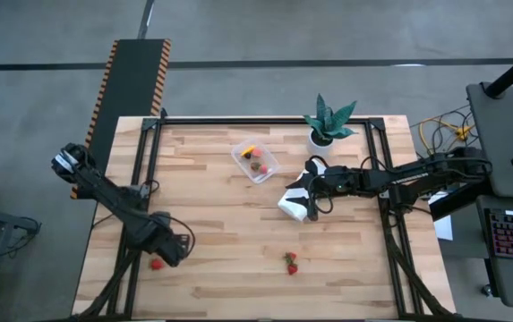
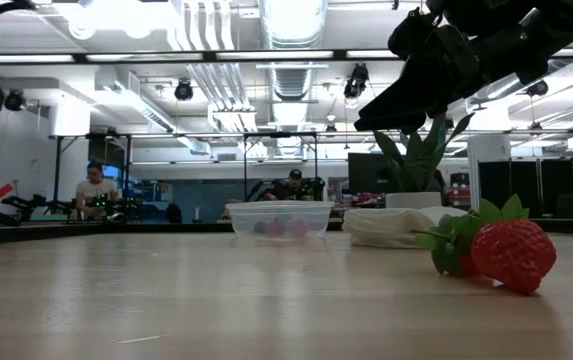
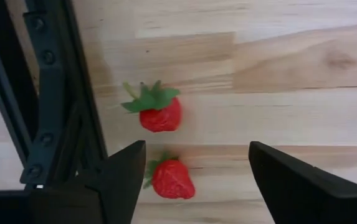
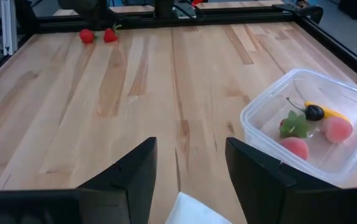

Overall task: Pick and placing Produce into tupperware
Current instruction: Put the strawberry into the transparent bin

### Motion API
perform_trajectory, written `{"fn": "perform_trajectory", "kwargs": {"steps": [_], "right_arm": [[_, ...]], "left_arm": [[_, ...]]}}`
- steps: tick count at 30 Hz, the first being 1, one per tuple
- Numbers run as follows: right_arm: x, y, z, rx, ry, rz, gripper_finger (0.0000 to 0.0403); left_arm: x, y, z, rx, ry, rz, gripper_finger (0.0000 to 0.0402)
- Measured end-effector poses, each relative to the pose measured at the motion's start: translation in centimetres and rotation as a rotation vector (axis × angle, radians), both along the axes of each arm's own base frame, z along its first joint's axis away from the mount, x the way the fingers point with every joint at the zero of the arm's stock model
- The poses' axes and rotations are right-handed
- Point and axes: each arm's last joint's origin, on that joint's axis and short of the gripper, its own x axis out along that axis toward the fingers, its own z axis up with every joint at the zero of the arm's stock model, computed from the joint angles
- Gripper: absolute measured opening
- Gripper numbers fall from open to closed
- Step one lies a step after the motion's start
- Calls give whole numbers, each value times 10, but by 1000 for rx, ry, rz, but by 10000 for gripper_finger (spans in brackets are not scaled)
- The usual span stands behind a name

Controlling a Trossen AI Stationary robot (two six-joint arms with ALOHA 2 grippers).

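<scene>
Left gripper (image 3: pixel 190 180): fingers spread wide, empty, at the table's (image 1: pixel 229 224) front-left edge above two strawberries (image 3: pixel 166 146); the high view resolves only one there. Right gripper (image 4: pixel 187 171): fingers parted, empty, over the white cloth (image 1: pixel 294 204). Its wrist view shows the tupperware's (image 1: pixel 254 161) contents: pink, dark and yellow pieces. No legible writing. Two more strawberries lie front-center.

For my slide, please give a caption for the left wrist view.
Open left gripper above two strawberries on the table.
</scene>
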Motion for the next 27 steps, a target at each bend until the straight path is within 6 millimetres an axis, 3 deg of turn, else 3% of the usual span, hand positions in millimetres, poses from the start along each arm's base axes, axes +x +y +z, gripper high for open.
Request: {"fn": "perform_trajectory", "kwargs": {"steps": [11, 27], "right_arm": [[0, 0, -1, -1, 3, 0, 182], [-1, 0, -3, -2, 10, 1, 182]], "left_arm": [[-16, 1, -22, 29, 75, 11, 283], [-14, -1, -44, 35, 88, 3, 283]]}}
